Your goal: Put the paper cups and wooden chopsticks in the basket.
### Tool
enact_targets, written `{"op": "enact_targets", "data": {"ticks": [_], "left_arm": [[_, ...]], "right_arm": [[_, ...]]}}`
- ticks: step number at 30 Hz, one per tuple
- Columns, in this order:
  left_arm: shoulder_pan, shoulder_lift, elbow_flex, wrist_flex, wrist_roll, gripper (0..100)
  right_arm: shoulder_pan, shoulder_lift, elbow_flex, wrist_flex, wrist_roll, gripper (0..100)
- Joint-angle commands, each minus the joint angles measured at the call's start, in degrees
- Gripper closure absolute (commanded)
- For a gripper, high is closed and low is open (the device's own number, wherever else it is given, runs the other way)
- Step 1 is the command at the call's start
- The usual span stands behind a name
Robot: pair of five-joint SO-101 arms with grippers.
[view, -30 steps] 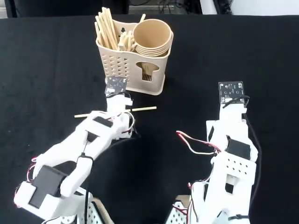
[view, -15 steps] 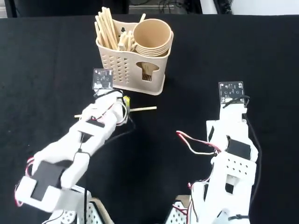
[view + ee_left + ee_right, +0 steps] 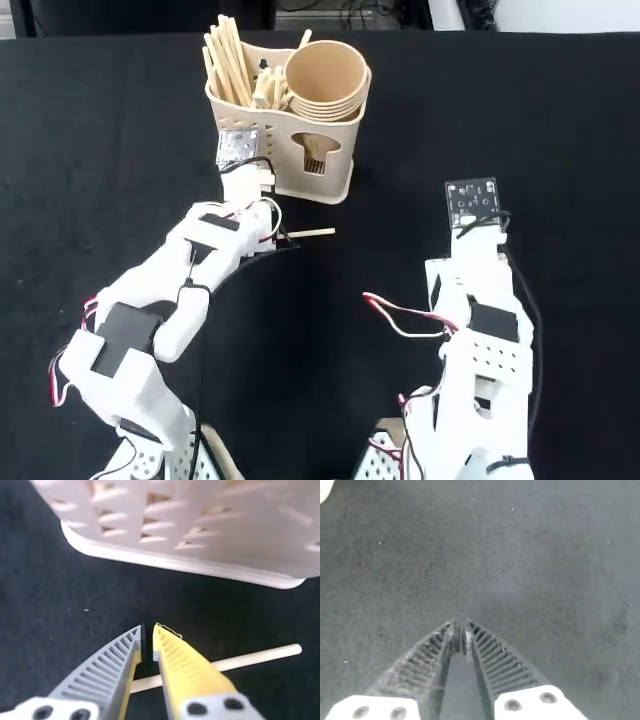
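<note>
A beige slotted basket stands at the back of the black table. It holds a stack of paper cups and a bundle of wooden chopsticks. One loose chopstick lies on the cloth just in front of it. My left gripper hangs over that chopstick, near the basket's base. Its grey and yellow fingers are nearly shut, and the chopstick passes underneath them, not between them. My right gripper is shut over bare cloth to the right of the basket.
The black cloth covers the whole table. Free room lies between the two arms and to the right of the basket. Loose red and white wires hang off the right arm.
My left arm swung left and then back right, ending closer to the basket and covering the chopstick's left end. The right arm shifted a little to the left.
</note>
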Motion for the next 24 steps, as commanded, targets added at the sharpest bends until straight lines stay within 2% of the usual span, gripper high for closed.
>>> {"op": "enact_targets", "data": {"ticks": [1, 4, 11, 20, 24], "left_arm": [[1.71, -0.35, -2.68, 2.64, -6.15, 94], [3.65, -0.44, -2.68, 5.01, -11.87, 94], [3.82, -5.54, 2.07, 4.66, -17.67, 97], [3.21, -9.85, 9.71, -4.57, -16.62, 97], [3.21, -12.66, 12.09, -5.36, -16.79, 97]], "right_arm": [[-0.79, -0.57, 0.66, -2.73, -0.09, 97.3], [-0.88, -0.57, 2.42, -6.07, -0.09, 97.3], [-3.69, -0.57, 4.88, -10.29, -0.44, 97.3], [-5.71, -0.57, 5.49, -11.6, -0.53, 97.3], [-5.71, -0.66, 5.67, -11.6, -0.53, 97.3]]}}
